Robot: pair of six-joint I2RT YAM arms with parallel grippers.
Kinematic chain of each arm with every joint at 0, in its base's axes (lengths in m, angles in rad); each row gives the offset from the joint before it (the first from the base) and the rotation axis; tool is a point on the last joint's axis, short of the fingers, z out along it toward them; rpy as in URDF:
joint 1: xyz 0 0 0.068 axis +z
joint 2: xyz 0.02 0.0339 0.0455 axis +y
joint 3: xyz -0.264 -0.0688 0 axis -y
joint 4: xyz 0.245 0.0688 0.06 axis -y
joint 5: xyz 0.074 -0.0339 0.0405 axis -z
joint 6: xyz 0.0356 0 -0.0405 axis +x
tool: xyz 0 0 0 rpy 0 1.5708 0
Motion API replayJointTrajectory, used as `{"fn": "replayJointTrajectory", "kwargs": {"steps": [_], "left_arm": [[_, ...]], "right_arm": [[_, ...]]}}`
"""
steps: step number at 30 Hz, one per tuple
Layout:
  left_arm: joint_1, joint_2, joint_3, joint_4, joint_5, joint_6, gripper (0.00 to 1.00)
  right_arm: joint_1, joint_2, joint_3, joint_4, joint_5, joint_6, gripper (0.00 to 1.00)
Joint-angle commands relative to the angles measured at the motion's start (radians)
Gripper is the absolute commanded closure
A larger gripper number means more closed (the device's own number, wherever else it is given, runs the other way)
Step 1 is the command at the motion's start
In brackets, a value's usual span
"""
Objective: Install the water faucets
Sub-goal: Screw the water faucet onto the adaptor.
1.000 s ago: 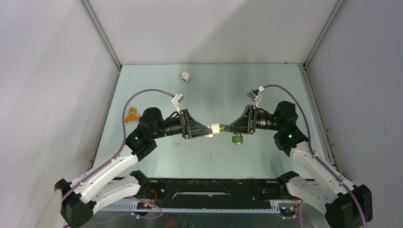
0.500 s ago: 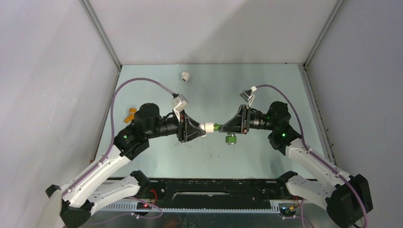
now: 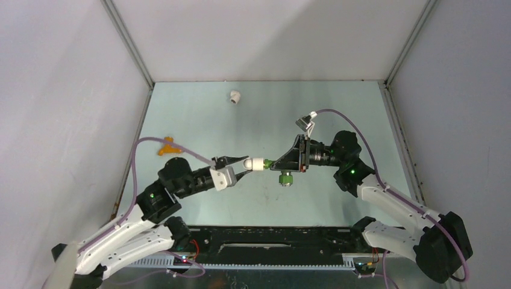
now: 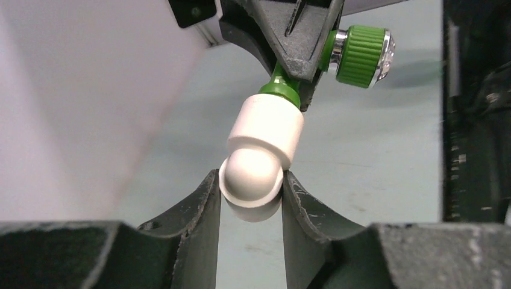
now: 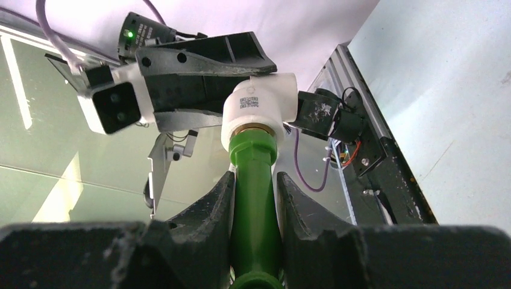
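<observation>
Label (image 5: 249,102) on white elbow (image 5: 276,109) atop green faucet (image 5: 256,180), seemingly a QR code.

Left arm (image 3: 120,230) and right arm (image 3: 388,200): white links, black joints, green lights (image 3: 150,195). Purple cables (image 3: 144,150) run to white wrist cameras (image 3: 224,176). Black fingers (image 4: 187,235), scuffed.

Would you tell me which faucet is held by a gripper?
The green faucet, in the right gripper; the orange faucet lies alone on the table.
</observation>
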Motion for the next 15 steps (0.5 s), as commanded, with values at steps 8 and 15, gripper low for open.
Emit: {"fn": "replayJointTrajectory", "kwargs": {"steps": [8,15], "left_arm": [[-0.091,-0.077,-0.096,0.329,-0.203,0.665,1.00],[-0.126,-0.084,-0.104,0.299,-0.221,0.895,1.00]], "right_arm": [[0.034,0.012,0.012,0.062,-0.066,0.020,1.00],[0.039,0.015,0.011,0.063,-0.065,0.018,1.00]]}}
